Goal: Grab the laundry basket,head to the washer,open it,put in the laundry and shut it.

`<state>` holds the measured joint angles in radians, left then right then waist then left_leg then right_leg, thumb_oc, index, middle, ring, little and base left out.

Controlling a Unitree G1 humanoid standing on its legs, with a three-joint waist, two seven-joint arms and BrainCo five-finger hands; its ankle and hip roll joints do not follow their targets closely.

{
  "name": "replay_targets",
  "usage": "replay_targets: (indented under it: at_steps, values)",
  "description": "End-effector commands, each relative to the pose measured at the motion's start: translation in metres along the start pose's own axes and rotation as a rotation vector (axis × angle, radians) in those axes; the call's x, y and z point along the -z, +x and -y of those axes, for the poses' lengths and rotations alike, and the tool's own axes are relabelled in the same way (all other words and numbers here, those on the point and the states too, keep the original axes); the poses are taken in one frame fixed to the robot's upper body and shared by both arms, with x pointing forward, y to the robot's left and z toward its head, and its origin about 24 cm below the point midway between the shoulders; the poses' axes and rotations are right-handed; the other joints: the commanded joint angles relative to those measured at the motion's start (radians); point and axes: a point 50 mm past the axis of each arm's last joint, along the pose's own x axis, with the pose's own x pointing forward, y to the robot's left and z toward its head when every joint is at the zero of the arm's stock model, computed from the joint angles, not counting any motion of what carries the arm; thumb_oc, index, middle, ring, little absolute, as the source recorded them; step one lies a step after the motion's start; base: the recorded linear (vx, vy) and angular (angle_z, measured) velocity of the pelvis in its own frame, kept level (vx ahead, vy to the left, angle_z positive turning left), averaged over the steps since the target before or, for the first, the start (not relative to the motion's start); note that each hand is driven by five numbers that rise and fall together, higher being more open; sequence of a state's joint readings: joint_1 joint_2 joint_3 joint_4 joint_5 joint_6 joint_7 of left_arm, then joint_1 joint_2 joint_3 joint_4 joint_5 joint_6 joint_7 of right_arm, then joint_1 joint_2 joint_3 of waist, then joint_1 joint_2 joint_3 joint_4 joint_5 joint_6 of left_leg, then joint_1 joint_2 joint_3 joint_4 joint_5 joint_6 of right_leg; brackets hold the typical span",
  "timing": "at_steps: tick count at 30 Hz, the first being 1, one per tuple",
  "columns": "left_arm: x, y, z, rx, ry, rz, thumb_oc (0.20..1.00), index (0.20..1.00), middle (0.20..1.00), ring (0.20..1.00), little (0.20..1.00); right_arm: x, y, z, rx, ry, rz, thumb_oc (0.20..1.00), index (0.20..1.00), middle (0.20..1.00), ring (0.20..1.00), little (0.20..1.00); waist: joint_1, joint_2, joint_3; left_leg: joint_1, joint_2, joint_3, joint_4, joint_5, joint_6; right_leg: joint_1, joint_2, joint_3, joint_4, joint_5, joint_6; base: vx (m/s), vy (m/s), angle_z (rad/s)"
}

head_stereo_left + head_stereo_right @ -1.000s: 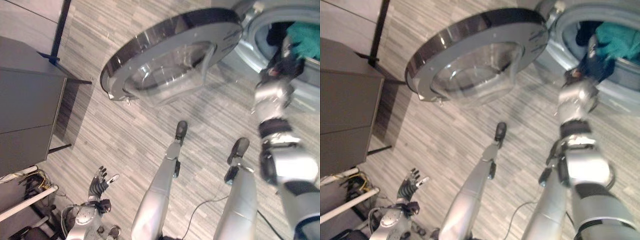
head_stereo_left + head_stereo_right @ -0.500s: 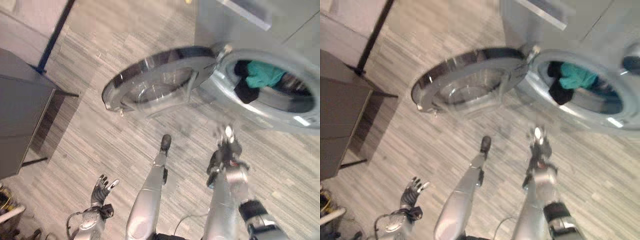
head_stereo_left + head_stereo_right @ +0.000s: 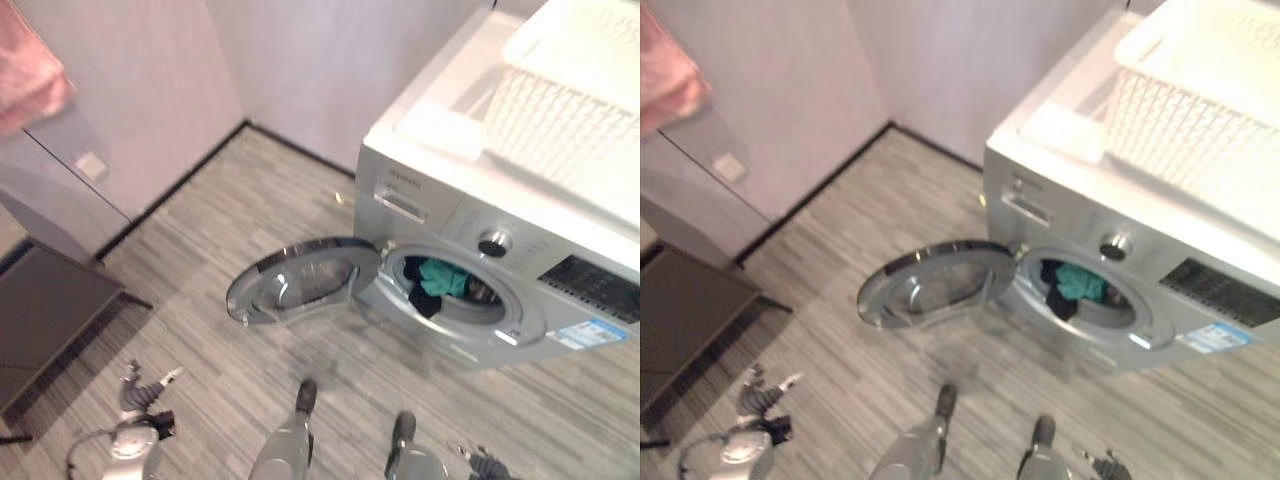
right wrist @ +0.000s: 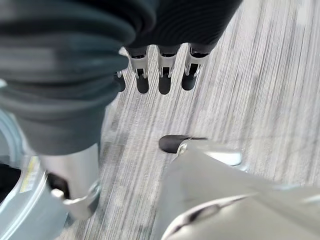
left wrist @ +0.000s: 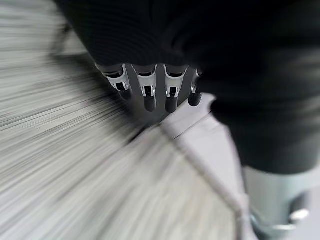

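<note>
Laundry point(image 3: 443, 279) inside open washer point(image 3: 470, 300)

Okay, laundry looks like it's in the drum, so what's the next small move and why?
Probably bring the left hand toward the washer door to swing it shut: the teal and dark laundry sits in the drum, the door hangs wide open, and both hands hold nothing.

A home laundry corner: a silver washer point(image 3: 470, 290) at 3 o'clock, its door point(image 3: 300, 282) swung open with clothes point(image 3: 440, 280) inside, a white basket point(image 3: 570, 110) on top, grey plank floor point(image 3: 230, 200), plain walls point(image 3: 150, 90) and a dark cabinet point(image 3: 45, 320) at 9 o'clock.
</note>
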<state>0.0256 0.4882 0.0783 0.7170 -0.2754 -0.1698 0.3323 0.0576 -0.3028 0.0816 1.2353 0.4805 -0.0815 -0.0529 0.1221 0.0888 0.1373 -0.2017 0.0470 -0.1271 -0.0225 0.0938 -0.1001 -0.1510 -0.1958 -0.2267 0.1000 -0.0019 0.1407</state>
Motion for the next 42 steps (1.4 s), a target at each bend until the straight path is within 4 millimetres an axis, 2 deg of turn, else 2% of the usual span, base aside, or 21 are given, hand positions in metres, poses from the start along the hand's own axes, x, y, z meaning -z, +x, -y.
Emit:
replay_targets:
  at_steps: [1,2,3,4,6,7,8,9,11,13,14,15,18,19,23,24,27,29,33,35,42]
  values:
    - [-0.050,0.025,-0.028,-0.129,0.034,0.152,1.000,1.000,1.000,1.000,1.000,-0.029,0.002,-0.010,-0.066,-0.028,0.091,1.000,1.000,1.000,1.000,1.000,-0.013,-0.011,0.060,-0.008,0.008,0.023,-0.022,-0.018,-0.037,0.080,0.005,-0.007,0.004,-0.108,0.011,0.13,-0.014,-0.04]
    - [-0.066,0.032,-0.041,-0.175,0.048,0.184,1.000,1.000,1.000,1.000,1.000,-0.029,0.002,-0.013,-0.090,-0.045,0.093,1.000,1.000,1.000,1.000,1.000,-0.014,-0.015,0.051,0.014,0.009,0.028,-0.030,-0.022,-0.038,0.099,0.005,-0.005,-0.009,-0.104,0.013,0.14,-0.018,-0.12]
    - [-0.095,0.045,-0.075,-0.287,0.128,0.228,1.000,1.000,1.000,1.000,1.000,-0.029,0.000,-0.018,-0.130,-0.077,0.106,1.000,1.000,1.000,1.000,1.000,-0.023,-0.025,0.030,0.034,0.016,0.038,-0.044,-0.023,-0.039,0.115,0.009,-0.001,-0.031,-0.093,0.020,0.11,-0.018,-0.15]
    - [-0.096,0.045,-0.075,-0.287,0.128,0.229,1.000,1.000,1.000,1.000,1.000,-0.029,0.000,-0.019,-0.131,-0.076,0.106,1.000,1.000,1.000,1.000,1.000,-0.022,-0.026,0.031,0.035,0.016,0.038,-0.045,-0.023,-0.039,0.116,0.009,-0.001,-0.032,-0.092,0.020,0.09,-0.013,-0.14]
    - [-0.136,0.055,-0.093,-0.323,0.178,0.300,1.000,1.000,1.000,1.000,1.000,-0.029,0.001,-0.020,-0.146,-0.116,0.100,1.000,1.000,1.000,1.000,1.000,-0.027,-0.034,0.021,0.046,0.021,0.045,-0.049,-0.025,-0.039,0.128,0.012,0.004,-0.048,-0.085,0.025,0.06,-0.012,-0.12]
    - [-0.163,0.062,-0.107,-0.358,0.272,0.313,1.000,1.000,1.000,1.000,1.000,-0.038,0.002,-0.023,-0.153,-0.150,0.114,1.000,1.000,1.000,1.000,1.000,-0.040,-0.040,0.023,0.044,0.027,0.052,-0.050,-0.025,-0.039,0.122,0.012,0.009,-0.052,-0.078,0.030,0.04,-0.011,-0.08]
    - [-0.165,0.062,-0.107,-0.357,0.272,0.316,1.000,1.000,1.000,1.000,1.000,-0.038,0.002,-0.024,-0.153,-0.147,0.114,1.000,1.000,1.000,1.000,1.000,-0.037,-0.041,0.024,0.044,0.027,0.052,-0.050,-0.025,-0.039,0.122,0.012,0.009,-0.052,-0.078,0.030,-0.01,0.011,-0.06]
    - [-0.194,0.068,-0.109,-0.348,0.328,0.329,1.000,1.000,1.000,1.000,1.000,-0.049,0.003,-0.029,-0.161,-0.160,0.145,1.000,1.000,1.000,1.000,1.000,-0.056,-0.047,0.036,0.027,0.033,0.059,-0.045,-0.020,-0.037,0.101,0.013,0.018,-0.046,-0.071,0.034,-0.04,0.013,-0.03]
    - [-0.206,0.070,-0.108,-0.341,0.345,0.335,1.000,1.000,1.000,1.000,1.000,-0.053,0.003,-0.032,-0.168,-0.157,0.157,1.000,1.000,1.000,1.000,1.000,-0.058,-0.053,0.041,0.020,0.036,0.062,-0.045,-0.019,-0.037,0.090,0.014,0.023,-0.044,-0.068,0.033,-0.02,0.006,0.00]
    - [-0.237,0.071,-0.095,-0.306,0.388,0.387,1.000,1.000,1.000,1.000,1.000,-0.062,0.003,-0.038,-0.177,-0.154,0.186,1.000,1.000,1.000,1.000,1.000,-0.074,-0.062,0.065,-0.002,0.042,0.067,-0.041,-0.014,-0.038,0.064,0.015,0.029,-0.039,-0.059,0.033,-0.09,0.001,-0.09]
    - [-0.261,0.070,-0.081,-0.283,0.405,0.429,1.000,1.000,1.000,1.000,1.000,-0.072,0.002,-0.042,-0.180,-0.141,0.212,1.000,1.000,1.000,1.000,1.000,-0.087,-0.070,0.094,-0.029,0.045,0.068,-0.036,-0.006,-0.039,0.029,0.018,0.037,-0.033,-0.050,0.031,-0.11,-0.008,-0.06]
    - [-0.262,0.070,-0.081,-0.283,0.405,0.430,1.000,1.000,1.000,1.000,1.000,-0.072,0.002,-0.042,-0.180,-0.139,0.212,1.000,1.000,1.000,1.000,1.000,-0.085,-0.070,0.094,-0.030,0.045,0.068,-0.035,-0.006,-0.039,0.028,0.018,0.037,-0.032,-0.050,0.031,-0.11,-0.006,0.00]
    - [-0.291,0.067,-0.062,-0.279,0.513,0.441,1.000,1.000,1.000,1.000,1.000,-0.089,0.000,-0.059,-0.221,-0.147,0.262,1.000,1.000,1.000,1.000,1.000,-0.110,-0.089,0.137,-0.071,0.054,0.083,-0.037,0.008,-0.039,-0.031,0.024,0.059,-0.030,-0.028,0.034,-0.09,0.007,-0.06]
    - [-0.291,0.067,-0.062,-0.279,0.514,0.442,1.000,1.000,1.000,1.000,1.000,-0.089,0.000,-0.060,-0.221,-0.147,0.262,1.000,1.000,1.000,1.000,1.000,-0.108,-0.090,0.137,-0.071,0.054,0.084,-0.036,0.008,-0.039,-0.032,0.024,0.060,-0.030,-0.028,0.034,-0.10,0.001,-0.23]
    - [-0.306,0.065,-0.068,-0.316,0.556,0.404,1.000,1.000,1.000,1.000,1.000,-0.118,-0.007,-0.080,-0.289,-0.135,0.366,1.000,1.000,1.000,1.000,1.000,-0.129,-0.121,0.180,-0.112,0.066,0.105,-0.027,0.019,-0.039,-0.085,0.030,0.090,-0.037,-0.002,0.037,-0.07,0.007,-0.24]
    - [-0.318,0.061,-0.069,-0.330,0.539,0.417,1.000,1.000,1.000,1.000,1.000,-0.126,-0.011,-0.085,-0.312,-0.124,0.396,1.000,1.000,1.000,1.000,1.000,-0.138,-0.139,0.193,-0.128,0.072,0.108,-0.024,0.023,-0.040,-0.103,0.033,0.096,-0.043,0.009,0.038,-0.05,0.000,-0.31]
    - [-0.319,0.060,-0.073,-0.346,0.537,0.394,1.000,1.000,1.000,1.000,1.000,-0.134,-0.015,-0.094,-0.347,-0.124,0.430,1.000,1.000,1.000,1.000,1.000,-0.149,-0.159,0.207,-0.152,0.074,0.111,-0.016,0.024,-0.042,-0.123,0.035,0.101,-0.049,0.020,0.039,-0.04,0.002,-0.18]
    - [-0.331,0.056,-0.079,-0.367,0.511,0.396,1.000,1.000,1.000,1.000,1.000,-0.147,-0.023,-0.101,-0.388,-0.121,0.488,1.000,1.000,1.000,1.000,1.000,-0.170,-0.188,0.227,-0.189,0.079,0.112,0.000,0.025,-0.045,-0.154,0.036,0.107,-0.056,0.033,0.039,-0.04,-0.003,-0.07]
    - [-0.332,0.055,-0.086,-0.381,0.529,0.373,1.000,1.000,1.000,1.000,1.000,-0.157,-0.031,-0.109,-0.435,-0.108,0.538,1.000,1.000,1.000,1.000,1.000,-0.190,-0.216,0.239,-0.228,0.084,0.116,0.027,0.020,-0.044,-0.183,0.039,0.116,-0.062,0.049,0.040,-0.01,0.000,-0.05]
    - [-0.327,0.057,-0.088,-0.380,0.544,0.335,1.000,1.000,1.000,1.000,1.000,-0.163,-0.037,-0.115,-0.475,-0.082,0.571,1.000,1.000,1.000,1.000,1.000,-0.208,-0.245,0.248,-0.258,0.091,0.120,0.045,0.014,-0.044,-0.209,0.044,0.127,-0.073,0.064,0.043,0.00,0.000,0.00]
    - [-0.317,0.060,-0.080,-0.327,0.580,0.292,1.000,1.000,1.000,1.000,1.000,-0.170,-0.045,-0.122,-0.507,-0.083,0.614,1.000,1.000,1.000,1.000,1.000,-0.231,-0.282,0.258,-0.304,0.098,0.119,0.064,0.006,-0.045,-0.251,0.053,0.142,-0.084,0.079,0.037,-0.01,-0.010,-0.04]
